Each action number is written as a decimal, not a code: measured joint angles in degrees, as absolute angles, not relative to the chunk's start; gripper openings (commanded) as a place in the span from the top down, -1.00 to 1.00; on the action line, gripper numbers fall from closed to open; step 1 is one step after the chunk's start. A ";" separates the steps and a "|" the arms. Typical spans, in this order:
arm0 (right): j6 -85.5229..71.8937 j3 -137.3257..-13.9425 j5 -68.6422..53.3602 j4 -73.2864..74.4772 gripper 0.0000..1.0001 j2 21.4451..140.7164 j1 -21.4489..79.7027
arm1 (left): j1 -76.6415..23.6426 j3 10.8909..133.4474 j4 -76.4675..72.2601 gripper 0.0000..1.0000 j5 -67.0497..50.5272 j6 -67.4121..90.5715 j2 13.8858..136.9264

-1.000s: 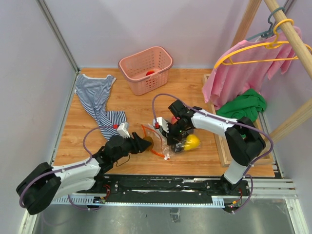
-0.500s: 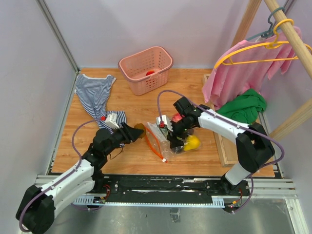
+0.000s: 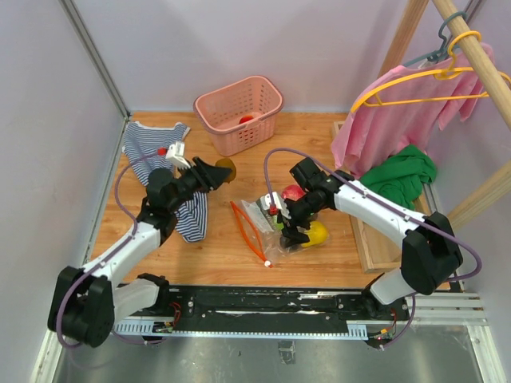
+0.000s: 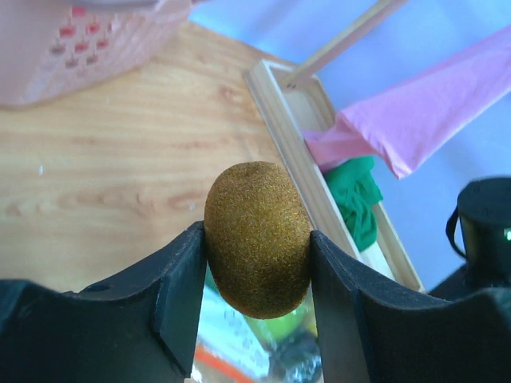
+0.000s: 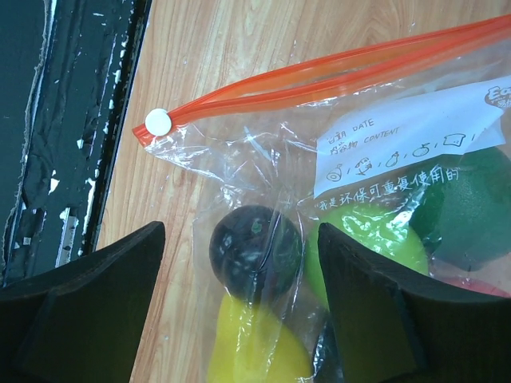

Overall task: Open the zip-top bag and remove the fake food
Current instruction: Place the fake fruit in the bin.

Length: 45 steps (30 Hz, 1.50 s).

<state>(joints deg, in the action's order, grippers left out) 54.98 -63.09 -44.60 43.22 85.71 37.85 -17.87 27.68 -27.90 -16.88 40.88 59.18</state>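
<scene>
My left gripper (image 3: 217, 171) is shut on a fuzzy brown oval piece of fake food (image 4: 255, 239), held in the air a little in front of the pink basket. The zip-top bag (image 5: 263, 152) lies on the wooden floor with its red-orange zip strip (image 5: 335, 68) and white label (image 5: 407, 136) showing. Inside it are a dark purple-black ball (image 5: 255, 247), a yellow fruit (image 5: 255, 343), a light green one (image 5: 367, 239) and a dark green one (image 5: 463, 207). My right gripper (image 5: 239, 263) hangs open just above the bag, its fingers either side of the dark ball. A red apple (image 3: 294, 192) shows by the right arm.
The pink slotted basket (image 3: 239, 112) stands at the back with something red inside. A striped shirt (image 3: 156, 155) lies at the left under my left arm. At the right, a wooden base (image 3: 363, 239) carries a green cloth (image 3: 403, 175); a pink shirt (image 3: 399, 120) hangs above.
My left arm has drawn back from the bag's mouth and swung up and to the left with the brown fruit. My right gripper has opened from shut over the bag.
</scene>
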 measured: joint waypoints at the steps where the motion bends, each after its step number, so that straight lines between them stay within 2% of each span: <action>1: 55.24 -63.18 -44.58 43.38 -0.58 85.71 37.85 | -17.17 29.63 -28.62 0.54 -17.52 40.45 61.28; 14: 55.88 -64.42 -43.07 45.65 -0.64 83.44 37.36 | -14.00 55.24 -28.58 0.54 -18.26 30.79 80.23; 26: 56.27 -68.27 -43.55 49.43 -0.65 80.53 29.58 | -13.96 71.96 -22.33 0.54 -14.39 20.25 94.70; 34: 60.07 -76.49 -43.44 56.34 -0.63 84.20 27.68 | -13.96 83.33 -16.58 0.54 -13.13 14.39 102.17; 40: 61.58 -77.47 -45.12 59.72 -0.60 88.20 26.22 | -13.96 97.54 -9.78 0.54 -11.18 8.60 109.38; 45: 62.89 -82.56 -45.43 64.79 -0.56 94.06 26.22 | -13.96 98.85 -6.79 0.53 -10.04 5.04 110.52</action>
<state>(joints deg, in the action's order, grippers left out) 62.89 -82.56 -45.43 64.79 94.06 26.22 -13.96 98.85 -6.79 -10.04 5.04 110.52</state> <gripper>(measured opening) 0.786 0.537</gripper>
